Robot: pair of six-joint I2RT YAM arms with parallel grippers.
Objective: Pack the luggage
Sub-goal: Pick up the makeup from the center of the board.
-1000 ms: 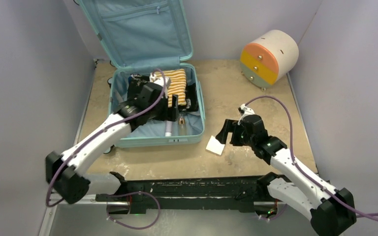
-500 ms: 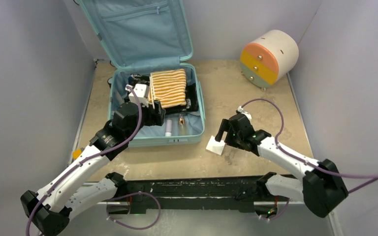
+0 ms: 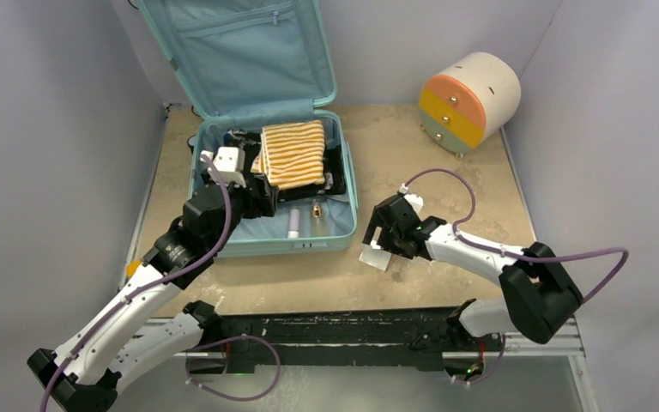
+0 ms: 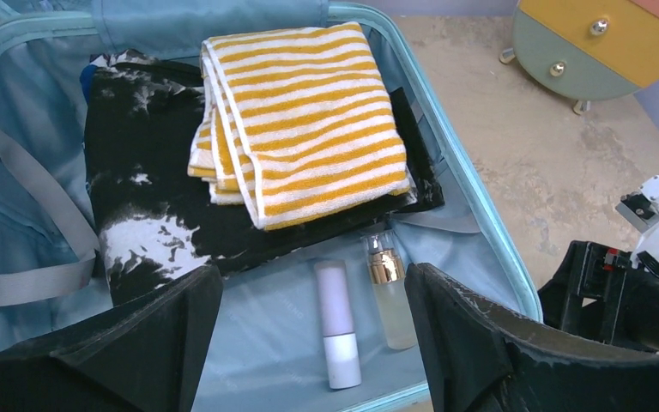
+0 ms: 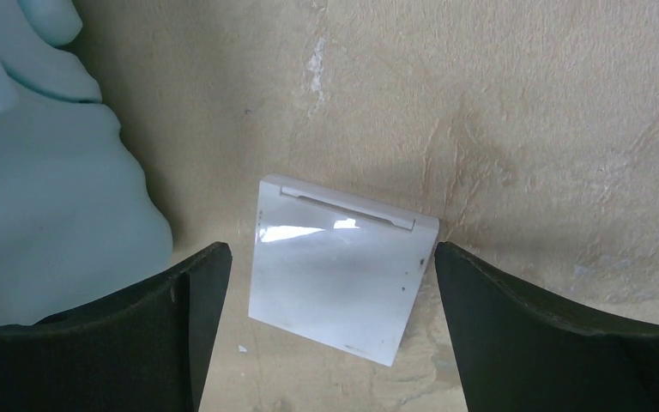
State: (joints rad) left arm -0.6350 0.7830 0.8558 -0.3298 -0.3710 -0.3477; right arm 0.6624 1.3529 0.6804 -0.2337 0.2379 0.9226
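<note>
On table (image 3: 429,163), back left, luggage (image 3: 287,245) lay open; striped towel (image 4: 305,120) atop black garment (image 4: 146,206) inside. Left gripper (image 4: 309,287) hovered above it, jaws apart, empty. Right gripper (image 5: 330,266), jaws wide apart, hung over white square case (image 5: 343,287) just beside luggage.

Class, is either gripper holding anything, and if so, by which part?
Nothing is held. The left gripper is open above the luggage; the right gripper is open astride the white case, clear of it.
</note>
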